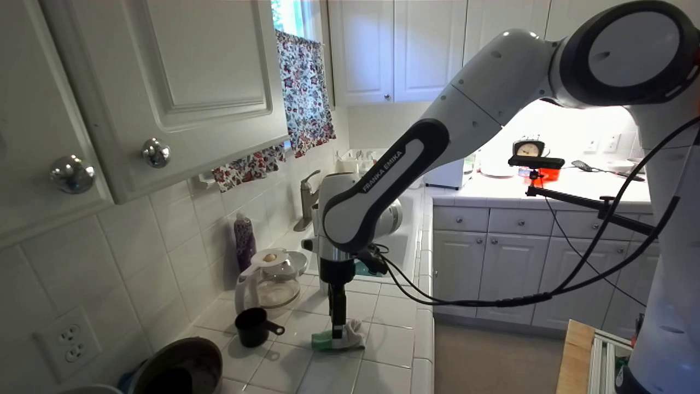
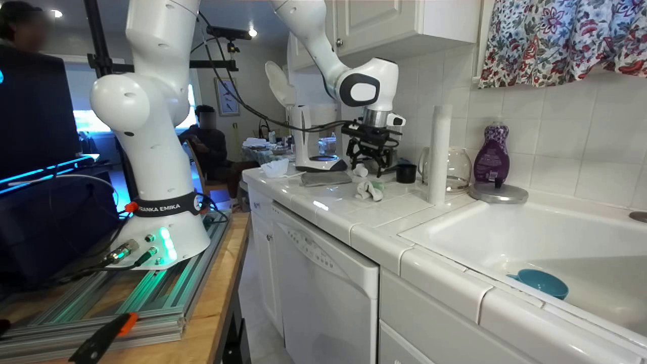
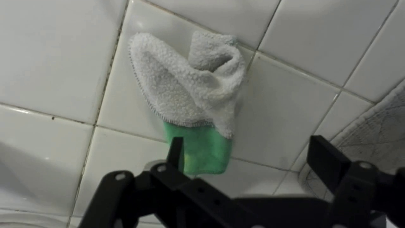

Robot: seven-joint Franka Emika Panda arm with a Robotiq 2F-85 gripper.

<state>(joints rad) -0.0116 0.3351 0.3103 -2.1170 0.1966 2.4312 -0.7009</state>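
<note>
A small crumpled cloth, white terry with a green part, lies on the tiled counter; the wrist view shows its white side (image 3: 177, 85) and green part (image 3: 207, 150). My gripper (image 3: 246, 141) stands open with its fingers wide apart and nothing gripped. The left finger overlaps the edge of the green part in that view, while the right one is over bare tile near a grey mat (image 3: 376, 136). In an exterior view the gripper (image 1: 338, 330) points straight down in front of the cloth (image 1: 354, 336). Neither fingertip touches the cloth.
Beside the gripper are a black measuring cup (image 1: 251, 328), a glass carafe (image 1: 279, 287) and a dark pan (image 1: 205, 358). A white upright cylinder (image 2: 440, 156) and a purple bottle (image 2: 492, 154) stand near the sink (image 2: 455, 227), which holds a teal cup (image 2: 541, 283).
</note>
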